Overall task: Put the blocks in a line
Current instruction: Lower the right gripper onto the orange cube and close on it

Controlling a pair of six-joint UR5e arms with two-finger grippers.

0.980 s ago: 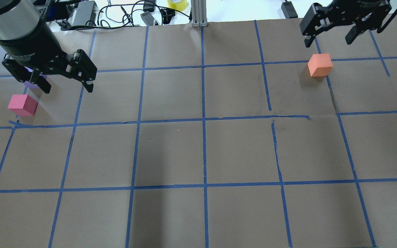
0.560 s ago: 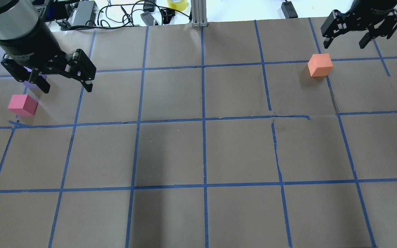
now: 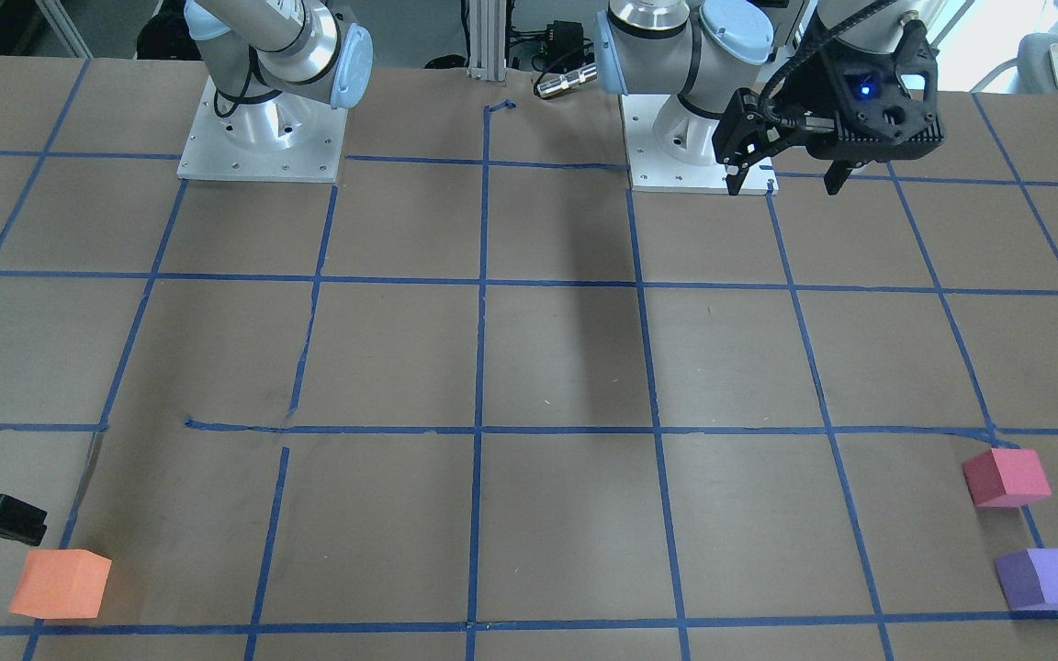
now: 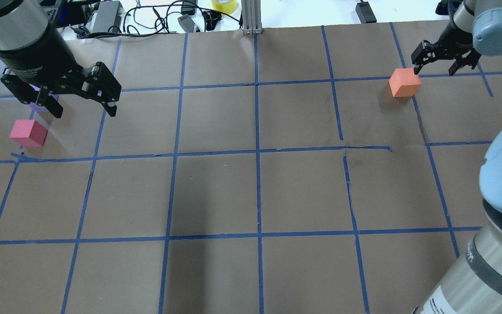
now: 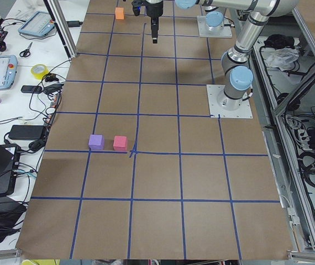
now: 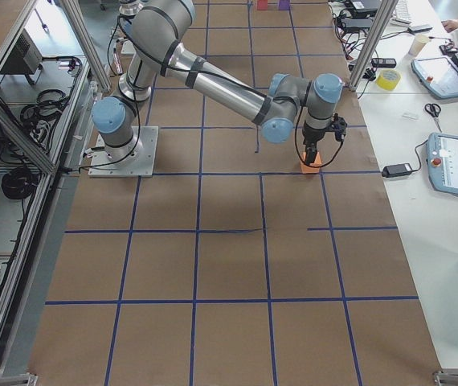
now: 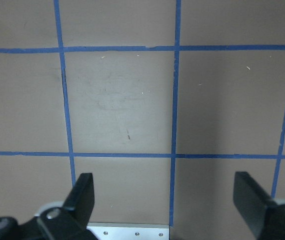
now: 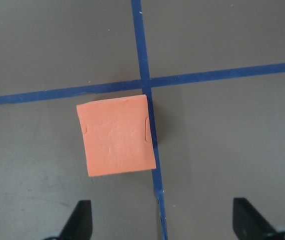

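Over by the orange block (image 4: 404, 82), the right hand (image 4: 435, 70) has come down low, wide open and empty. It looks ready to grab.

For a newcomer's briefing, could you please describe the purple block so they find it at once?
On the gridded brown table, two blocks sit close together on the robot's left side. The purple block is the one farther from the robot, beyond the red-pink block.
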